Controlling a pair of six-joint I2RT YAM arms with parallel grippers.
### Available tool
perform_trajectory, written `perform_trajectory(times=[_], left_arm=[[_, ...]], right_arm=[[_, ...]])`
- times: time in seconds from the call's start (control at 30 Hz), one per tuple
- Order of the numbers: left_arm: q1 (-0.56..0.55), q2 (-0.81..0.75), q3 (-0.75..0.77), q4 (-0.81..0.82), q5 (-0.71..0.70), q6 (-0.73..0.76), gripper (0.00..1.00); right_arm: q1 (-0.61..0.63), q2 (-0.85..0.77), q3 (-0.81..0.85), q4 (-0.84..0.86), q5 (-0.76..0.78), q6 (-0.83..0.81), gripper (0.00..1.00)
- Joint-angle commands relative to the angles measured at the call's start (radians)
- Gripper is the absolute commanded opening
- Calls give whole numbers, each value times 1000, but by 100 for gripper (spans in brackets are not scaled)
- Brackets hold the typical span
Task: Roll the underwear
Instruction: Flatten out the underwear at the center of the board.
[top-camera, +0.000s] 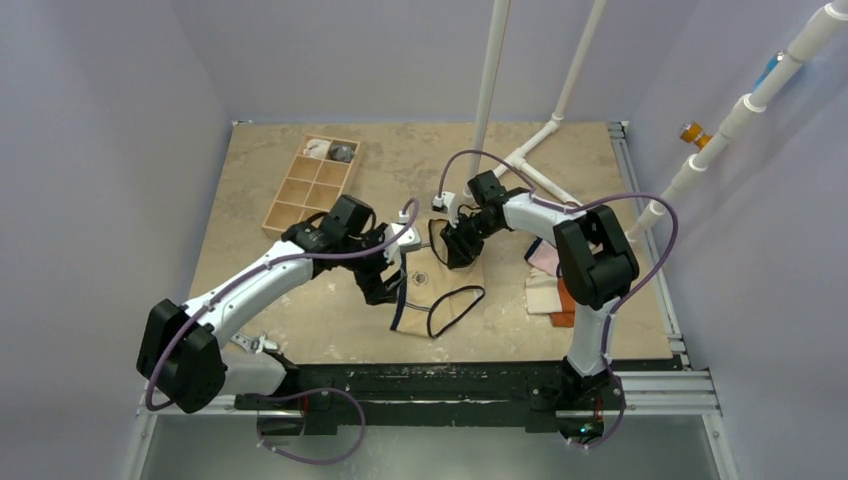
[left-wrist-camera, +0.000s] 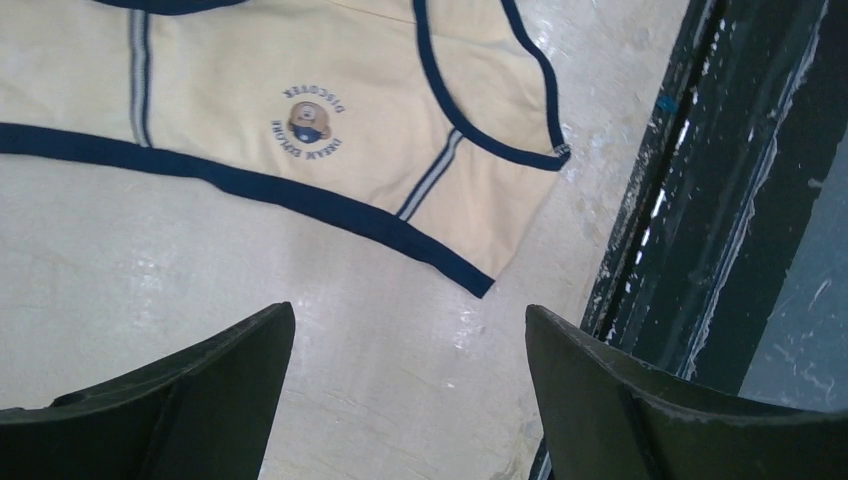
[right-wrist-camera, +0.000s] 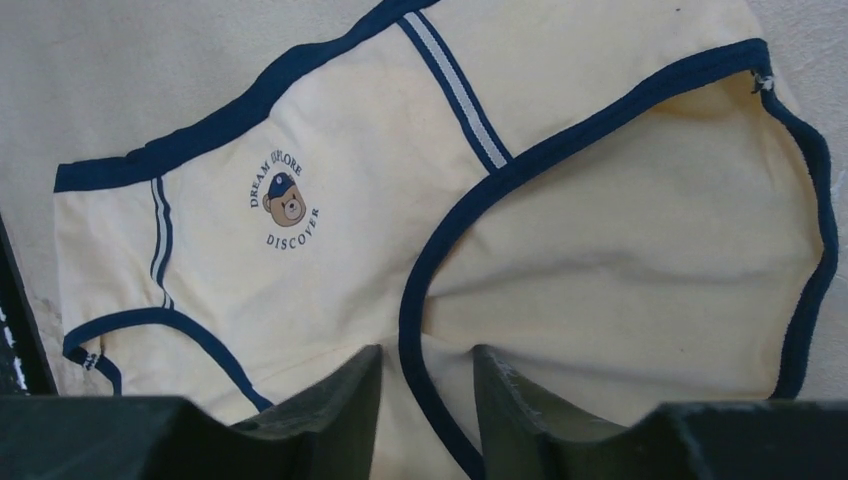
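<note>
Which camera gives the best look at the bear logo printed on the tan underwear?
Right wrist: the bear logo sits upright, large and readable on the underwear. Left wrist shows it upside down and smaller. In the top external view the logo is too small to make out.

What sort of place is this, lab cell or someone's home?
Likely a lab test cell: plain lavender walls box in the table, a black mounting rail edges its near side, and a white PVC pipe frame stands at back right.
</note>
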Motion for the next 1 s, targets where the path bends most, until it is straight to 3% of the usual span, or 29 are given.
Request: perform_trajectory(times=[0.0,0.1,0.23,0.3,0.4,0.53,0.97], left_arm=[[111,3,17,87,106,-87,85],[175,27,44,121,125,-149,85],[249,67,72,153,115,-237,85],[290,76,77,165,117,-272,85],[342,85,85,166,140,-300,85],[407,98,107,156,167,-330,85],[564,105,155,119,146,-389,86]], right_arm=[[10,-4,36,6,35,-1,33],[8,-14,36,17,93,14,27],[8,-61,33,30,190,24,27],[9,-95,32,24,225,26,34],[30,-150,29,20,219,27,53],[112,-177,30,15,205,11,63],[376,-62,-10,-5,185,-45,60]])
